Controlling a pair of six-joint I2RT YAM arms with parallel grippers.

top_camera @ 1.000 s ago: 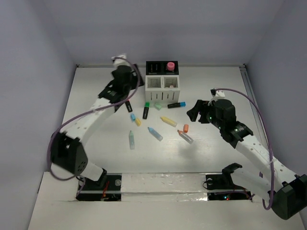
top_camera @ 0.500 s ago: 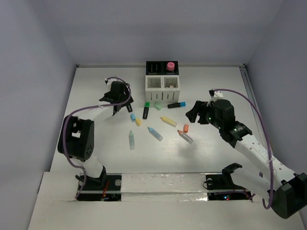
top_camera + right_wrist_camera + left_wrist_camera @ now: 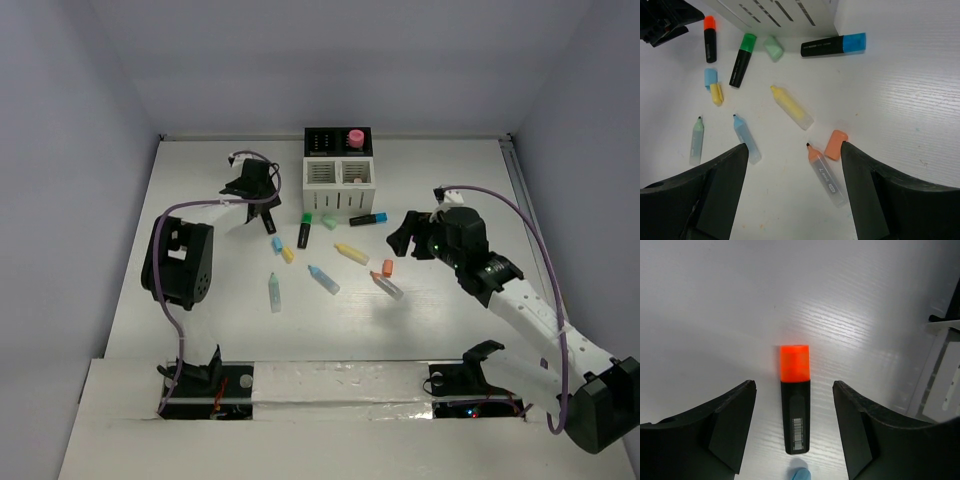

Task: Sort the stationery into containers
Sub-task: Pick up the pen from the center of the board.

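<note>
L gripper (image 3: pixel 795 386) released, jaws astride orange-capped black highlighter (image 3: pixel 794 412), not touching it.
Highlighter lies flat on worktop (image 3: pixel 715 300), near slatted organizer (image 3: pixel 340 186); R gripper (image 3: pixel 794 146) also released, empty, above scattered pastel highlighters (image 3: pixel 792 108).

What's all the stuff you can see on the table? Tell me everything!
organizer: one, white and black, back of table
pink thing: one, pink, in organizer's back right box
markers: three, black with orange, green, blue caps, before organizer
highlighters: four, yellow, orange, blue, green, uncapped, mid-table
loose caps: four, green, blue, yellow, orange, scattered among them
table: one, white, under everything
left gripper: one, black, open, flanking orange-capped marker
right gripper: one, black, open above highlighters
</note>
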